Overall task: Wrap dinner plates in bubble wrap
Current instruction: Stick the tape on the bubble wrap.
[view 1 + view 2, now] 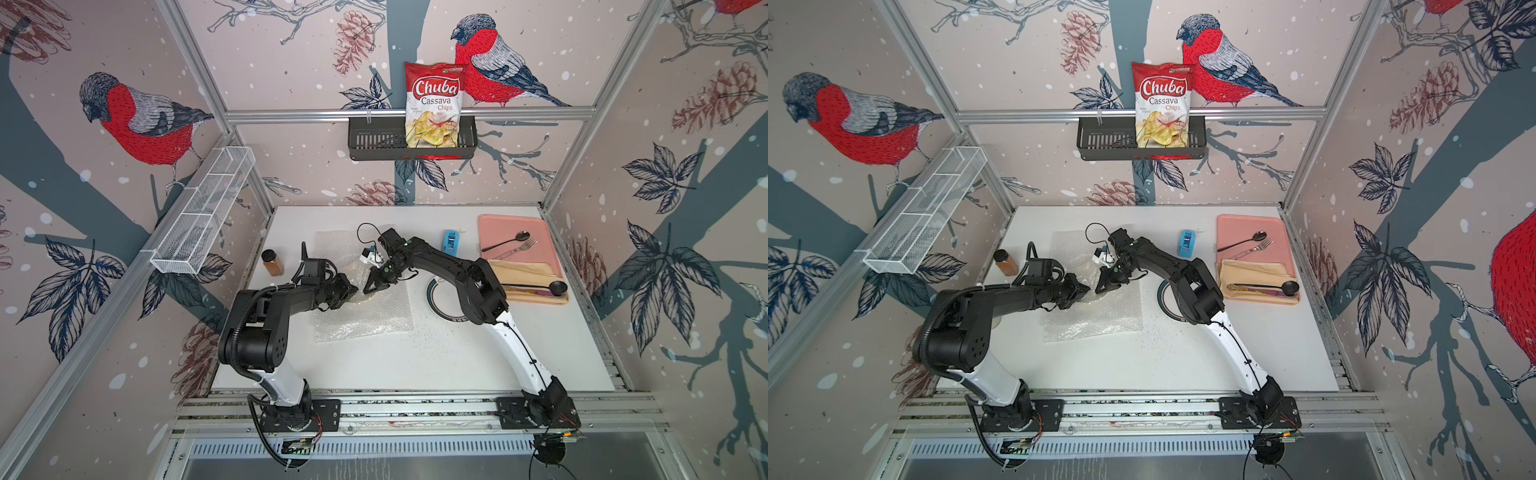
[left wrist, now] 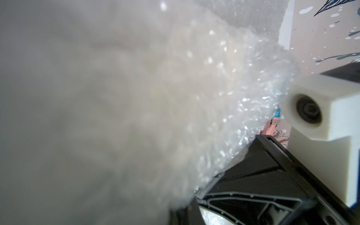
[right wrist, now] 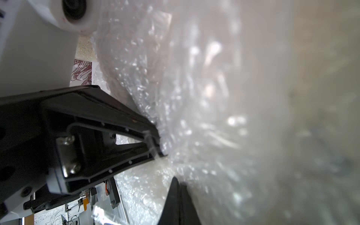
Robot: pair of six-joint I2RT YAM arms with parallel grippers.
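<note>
A clear sheet of bubble wrap [image 1: 374, 320] lies mid-table, its far part lifted into a fold. My left gripper [image 1: 352, 289] and right gripper [image 1: 369, 289] meet tip to tip there, each shut on the raised film. In the left wrist view the bubble wrap [image 2: 175, 97] fills the frame above my left gripper [image 2: 184, 215]. The right wrist view shows my right gripper [image 3: 178, 202] pinching the film. A cream tint shows through the wrap; I cannot tell what lies under it. A dinner plate [image 1: 440, 301] with a teal rim sits half hidden under my right arm. More of the bubble wrap lies behind.
A pink tray [image 1: 498, 226] at the back right holds a spoon, a fork and a tan napkin [image 1: 528, 274] with a black spoon. A blue tape dispenser [image 1: 450, 242] stands beside it. A spice jar [image 1: 273, 262] stands at the table's left edge. Wall baskets hang above.
</note>
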